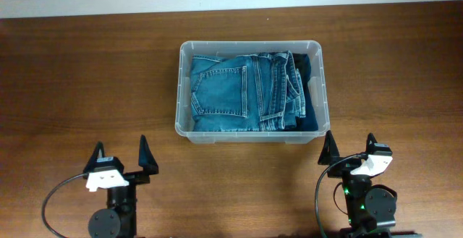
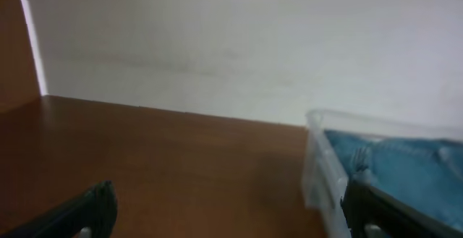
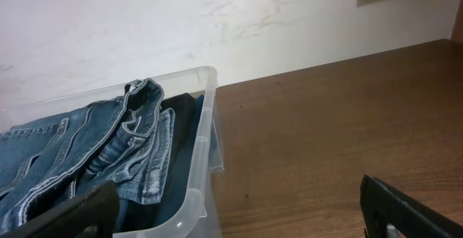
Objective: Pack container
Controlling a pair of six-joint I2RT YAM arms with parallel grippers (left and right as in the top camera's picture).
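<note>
While both arms sit at the near edge of the table (image 1: 87, 86), the container (image 1: 250, 45) stands in the middle of the tabletop, its long side facing them. Folded blue jeans (image 1: 231, 93) fill most of it, a back pocket facing up on the left and the waistband and seams bunched toward the right. A darker navy garment (image 1: 311, 79) lies along the right-hand wall, partly under the denim. From the right wrist, the denim folds rise about level with the rim.

The left gripper (image 1: 121, 150) has its jaws spread wide with nothing between them. It is on the near side of the container, left of the front left corner and clearly apart from it. The right gripper (image 1: 351, 142) is equally wide open and empty, just beside the front right corner. Whether its inner finger touches the wall cannot be told.
</note>
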